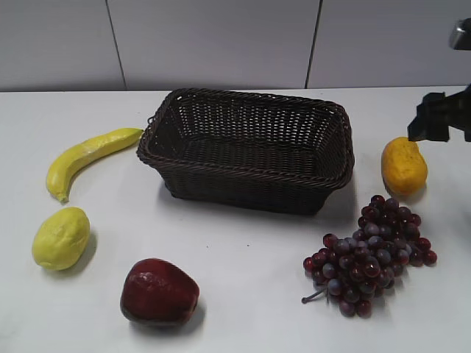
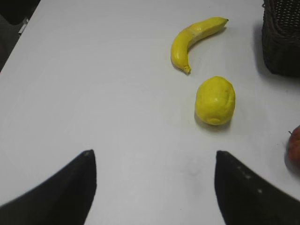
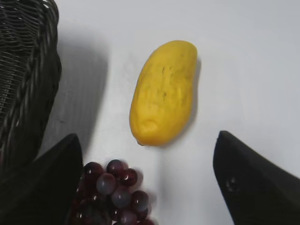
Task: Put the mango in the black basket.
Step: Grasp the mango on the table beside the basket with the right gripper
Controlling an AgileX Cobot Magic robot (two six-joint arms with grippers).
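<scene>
Black right claw (image 3: 147, 180) wide open, empty, above mango (image 3: 163, 92)

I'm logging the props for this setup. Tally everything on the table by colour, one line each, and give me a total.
Yellow or orange-yellow: 3, the banana, the lemon-yellow fruit, the mango
Dark red or purple: 2, the apple, the grape bunch
Black: 1, the black basket
Total: 6

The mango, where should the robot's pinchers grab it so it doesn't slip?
Probably around the mango's fat middle, coming down from above. It lies flat on the white table, long and oval, so the open right gripper could close across its narrow width. The grapes sit near one end and the black basket is off to one side, so the middle is clearest.
</scene>
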